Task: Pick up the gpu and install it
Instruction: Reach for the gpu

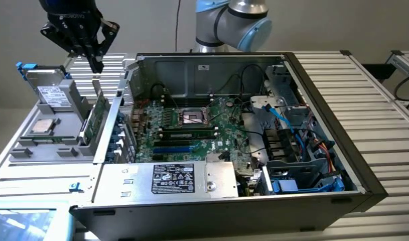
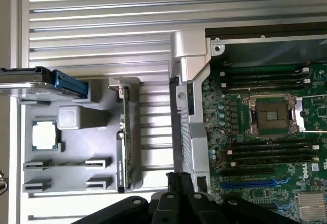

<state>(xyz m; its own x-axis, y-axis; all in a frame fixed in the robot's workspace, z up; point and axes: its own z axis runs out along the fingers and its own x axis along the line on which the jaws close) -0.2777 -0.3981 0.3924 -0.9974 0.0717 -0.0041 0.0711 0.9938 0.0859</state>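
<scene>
Gripper (image 1: pixel 97 66), exterior view: it hangs clear above the grey parts tray (image 1: pixel 27 149), its upper body cut off by the frame edge. The fingers are drawn together to a point, gripping nothing and touching nothing. Below it the gpu (image 1: pixel 90 125) stands on edge in a tray slot beside the open computer case (image 1: pixel 211 213), its green face partly hidden by the tray wall.

Wrist view: the gripper (image 2: pixel 179 179) has its 2 fingertips all but meeting, with nothing between them. The gpu (image 2: pixel 124 142) is seen edge-on and its cooler side is not discernible. 1 processor (image 2: pixel 45 134) lies in the tray, apart from the gpu.
</scene>
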